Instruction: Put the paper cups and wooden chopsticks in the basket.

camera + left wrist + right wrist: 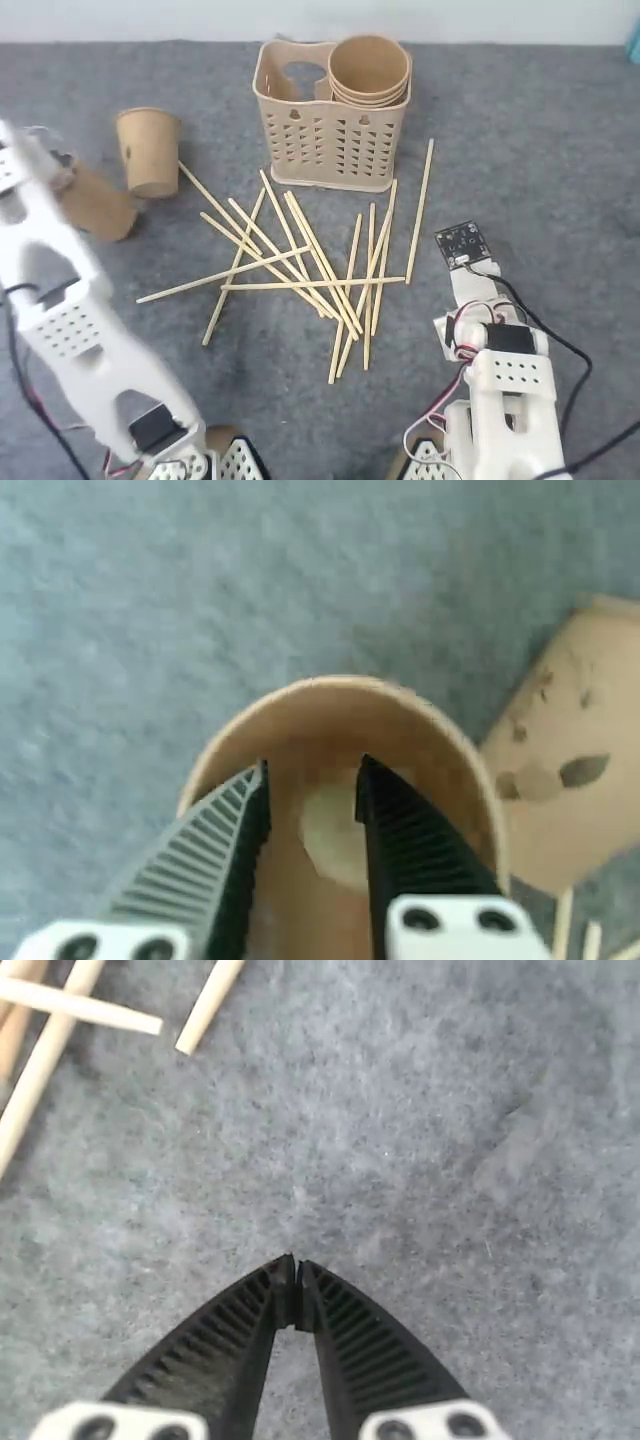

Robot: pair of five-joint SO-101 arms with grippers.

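Hovering at a tipped paper cup [340, 705], left claw [312, 770] half-open, right claw [296, 1266] closed, empty.

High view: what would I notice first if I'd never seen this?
A messy scatter of wooden chopsticks lies in front of the basket, which holds stacked paper cups. At the far left, the left gripper is open at the mouth of a tipped cup.

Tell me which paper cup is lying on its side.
The cup at the far left, its mouth facing the left pincer. Its neighbour also lies on its side, and the others are stacked in the basket.
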